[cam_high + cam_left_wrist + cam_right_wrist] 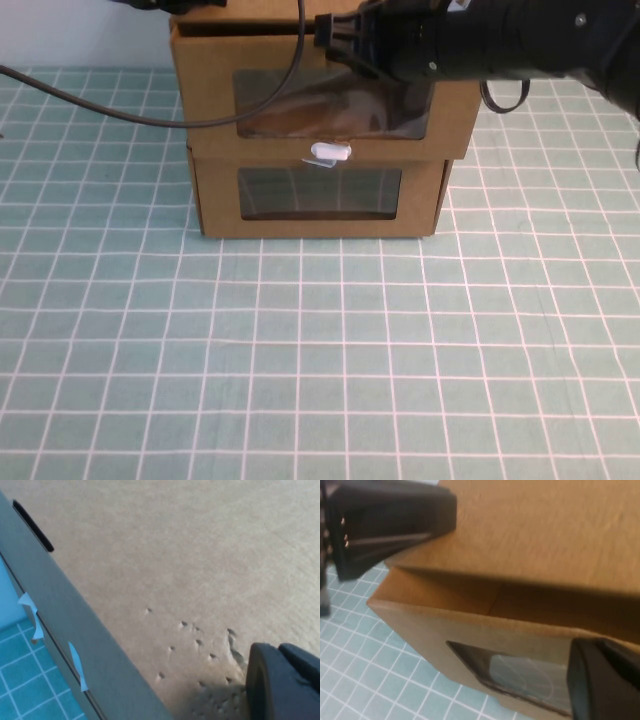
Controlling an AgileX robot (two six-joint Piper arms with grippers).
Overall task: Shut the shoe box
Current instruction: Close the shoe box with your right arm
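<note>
Two brown cardboard boxes stand stacked near the far edge of a table point(320, 380) covered in a green mat with a white grid. The upper one, the shoe box point(205, 100), has its drawer pulled slightly forward, leaving a dark gap between the drawer front and the top of its sleeve; a wide clear window fills the front panel, and a small white tab point(328, 154) hangs just below that window. The lower cardboard box point(215, 205), also windowed, sits directly beneath it with its front set a little farther back. The right gripper point(345, 42) reaches in from the right at the top of the shoe box's front panel, its black fingers close together at the drawer front in the right wrist view. The left gripper point(282, 680) rests over the top of the shoe box toward the back left; two dark fingers show side by side in the left wrist view, pressed together. A black cable point(120, 112) trails across the box's front.
</note>
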